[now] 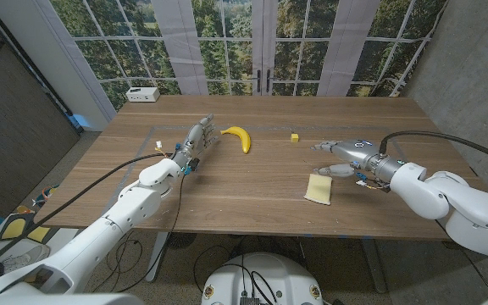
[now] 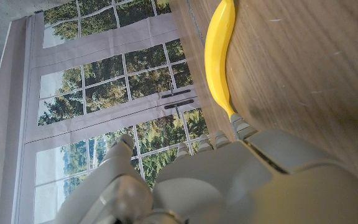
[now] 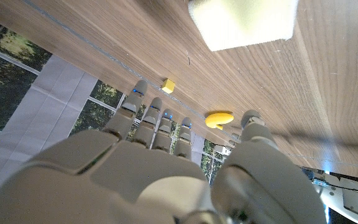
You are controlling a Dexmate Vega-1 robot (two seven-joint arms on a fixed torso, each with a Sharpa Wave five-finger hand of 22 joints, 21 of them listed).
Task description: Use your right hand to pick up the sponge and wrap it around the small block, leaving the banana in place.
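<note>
**Sponge lies free, right hand open beside it**

The sponge (image 1: 318, 188) lies flat near the table's (image 1: 261, 212) front edge, long axis running roughly front to back. Just beyond it the right hand (image 1: 343, 158) hovers, fingers apart, holding nothing. The small block (image 1: 295, 137) sits farther back, well apart. The banana (image 1: 238, 137) curves from back to front, beside the left hand (image 1: 195, 142), fingers extended and empty. The left wrist view shows the banana's stem almost at the fingertips (image 2: 243, 129); the right wrist view gives sponge, block and banana together.
</note>
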